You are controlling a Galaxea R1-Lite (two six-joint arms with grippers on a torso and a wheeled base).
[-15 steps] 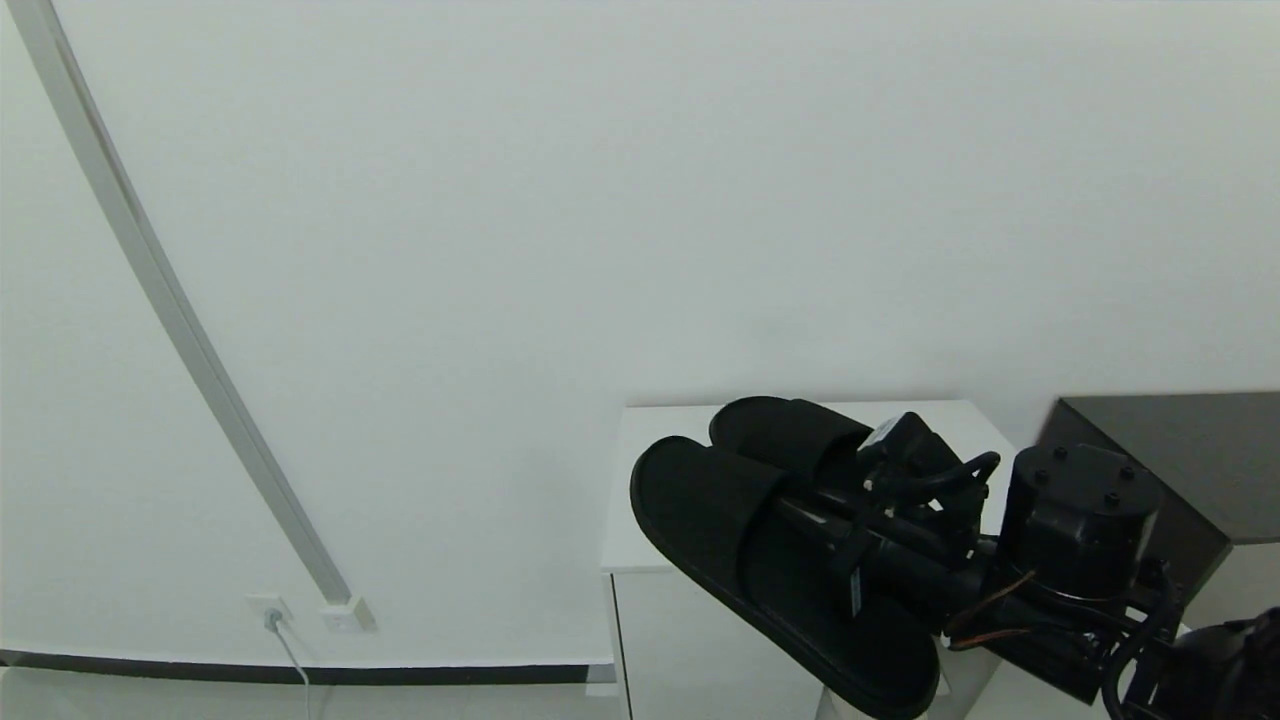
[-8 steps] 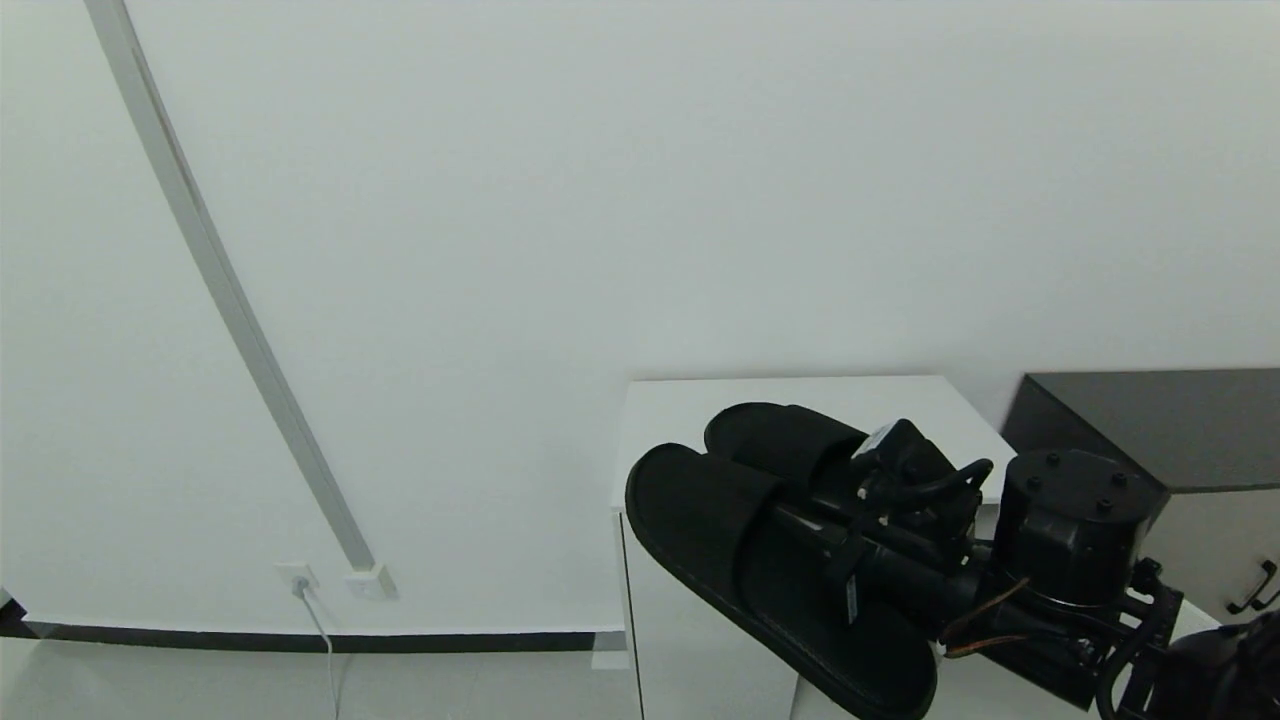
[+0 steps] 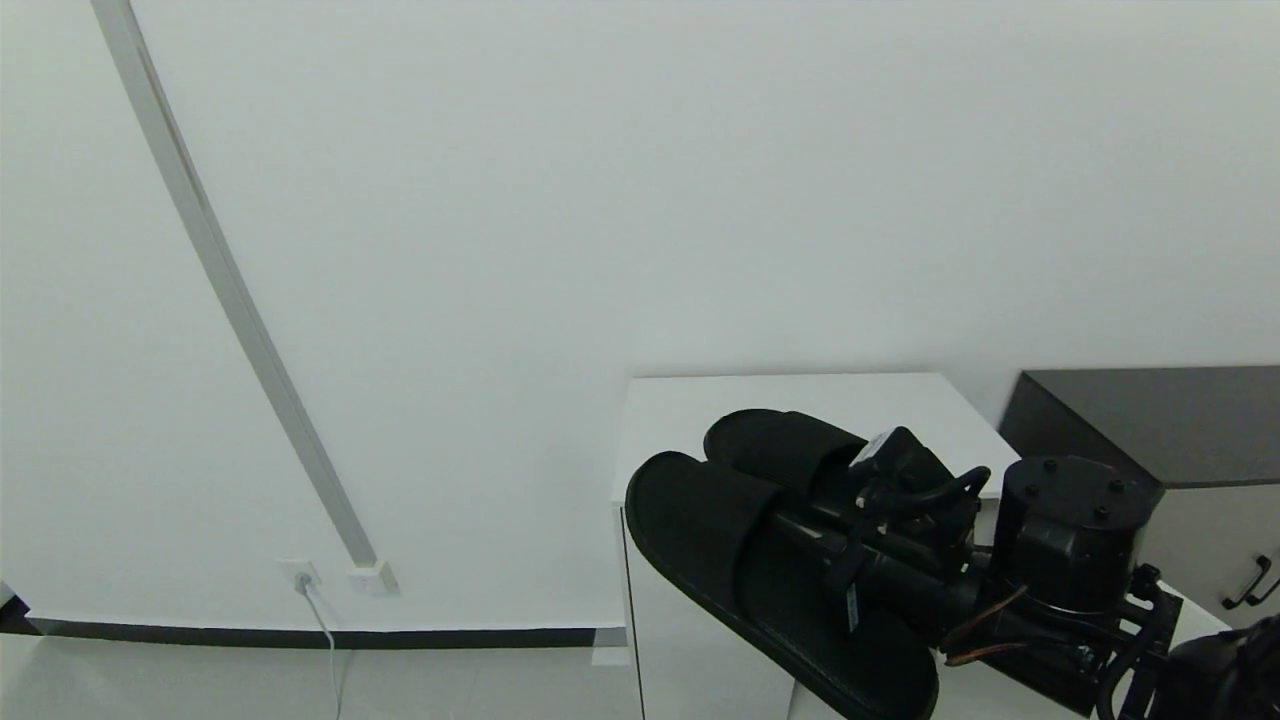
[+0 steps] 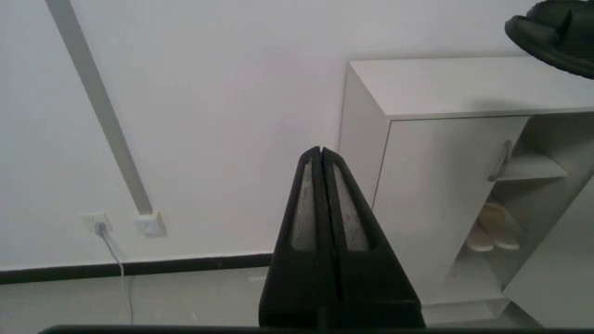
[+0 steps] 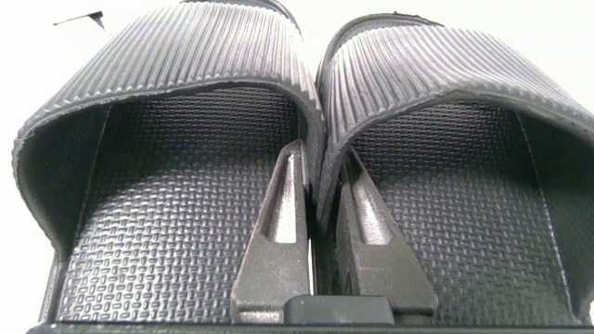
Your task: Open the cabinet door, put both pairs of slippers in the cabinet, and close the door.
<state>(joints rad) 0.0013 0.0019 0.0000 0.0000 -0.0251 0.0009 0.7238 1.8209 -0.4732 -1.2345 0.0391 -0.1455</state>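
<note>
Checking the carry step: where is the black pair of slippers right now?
In the head view the black slippers are low on the robot's right, held in the air by the right gripper, in front of the white cabinet.

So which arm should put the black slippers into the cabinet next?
Right. The right gripper is shut on the black slippers, in front of the white cabinet, whose shelves are exposed. The left gripper is shut and holds nothing.
</note>
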